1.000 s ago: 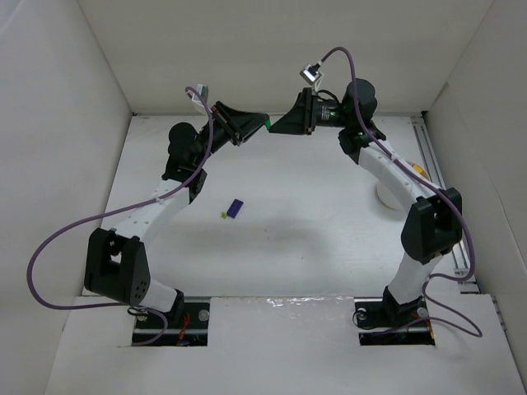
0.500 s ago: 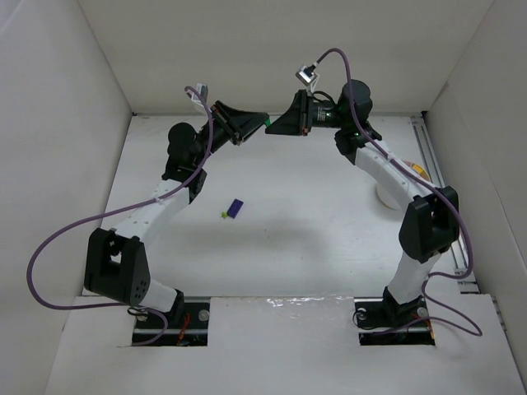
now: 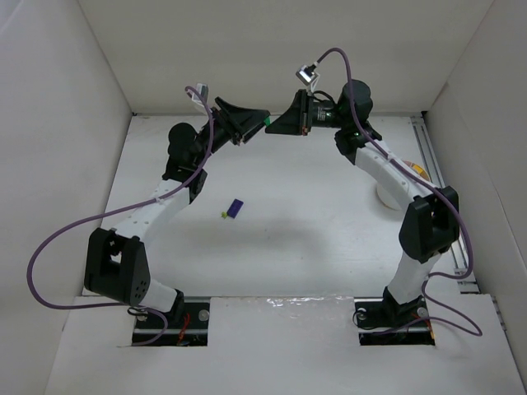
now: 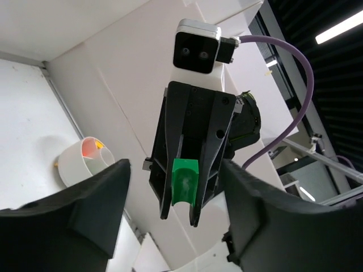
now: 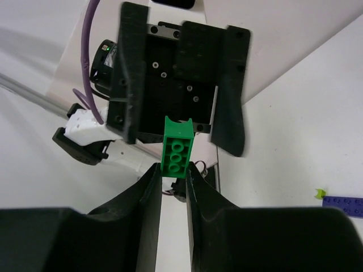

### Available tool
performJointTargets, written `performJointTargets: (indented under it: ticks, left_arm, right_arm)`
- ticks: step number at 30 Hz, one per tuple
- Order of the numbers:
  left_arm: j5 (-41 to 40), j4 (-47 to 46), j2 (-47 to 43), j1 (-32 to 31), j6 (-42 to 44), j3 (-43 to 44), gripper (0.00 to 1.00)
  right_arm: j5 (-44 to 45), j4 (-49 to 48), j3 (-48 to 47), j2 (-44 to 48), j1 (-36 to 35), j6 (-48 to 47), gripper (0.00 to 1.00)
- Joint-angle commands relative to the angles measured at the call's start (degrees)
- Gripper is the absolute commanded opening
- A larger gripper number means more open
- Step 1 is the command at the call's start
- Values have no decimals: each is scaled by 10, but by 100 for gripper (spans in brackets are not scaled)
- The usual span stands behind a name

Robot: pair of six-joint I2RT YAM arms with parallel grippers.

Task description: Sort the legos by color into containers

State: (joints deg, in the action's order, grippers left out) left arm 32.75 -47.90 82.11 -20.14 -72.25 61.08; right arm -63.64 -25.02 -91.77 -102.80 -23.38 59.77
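A dark green lego point(image 3: 268, 122) hangs in the air at the back of the table, where both grippers meet tip to tip. My right gripper point(image 5: 173, 173) is shut on its end, hollow underside facing the right wrist camera. My left gripper point(image 4: 173, 170) is open, its fingers point(image 4: 85, 209) standing wide of the brick point(image 4: 184, 181) on both sides. A purple lego point(image 3: 235, 207) and a tiny lime green lego point(image 3: 222, 215) lie on the table. The white bowl of containers point(image 4: 74, 167) shows an orange piece point(image 4: 91, 148) inside; in the top view the right arm covers most of it point(image 3: 385, 196).
White walls close in the table at the back and on both sides. A rail point(image 3: 432, 164) runs along the right edge. Purple cables loop from both wrists.
The left gripper has opened and let go of the dark green lego. The right gripper has shut on it. Both arms stay almost where they were.
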Motion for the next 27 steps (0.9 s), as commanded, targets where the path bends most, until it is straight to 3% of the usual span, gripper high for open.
performJointTargets:
  ticks: [1,2,3,4,10,13,14,17,18,27]
  left_arm:
    - [2,-11,-9,0,4,-2,64]
    - [2,-6,-9,0,10,-2,73]
    - [2,-6,-14,0,21,-2,98]
    - [2,-6,-19,0,21,-2,100]
    - [-9,6,-51,7,63,-26,100]
    - [3,6,-63,31,97,-40,100]
    - [12,21,-63,36,106,-45,100]
    - [26,26,-75,43,127,-59,100]
    - [26,32,-75,43,134,-59,100]
    - [52,63,-75,43,224,-72,100]
  right_arm:
    - [0,-45,-9,21,3,-16,9]
    - [0,-45,7,29,3,-16,9]
    - [-7,-45,16,39,10,-32,9]
    - [-7,-45,27,46,15,-40,8]
    - [-34,17,158,135,117,-109,5]
    - [-55,145,198,176,214,-200,4]
    - [-55,259,198,182,240,-239,4]
    - [13,490,150,209,310,-462,1]
    - [36,569,150,218,320,-492,1]
    - [222,794,136,283,417,-680,0]
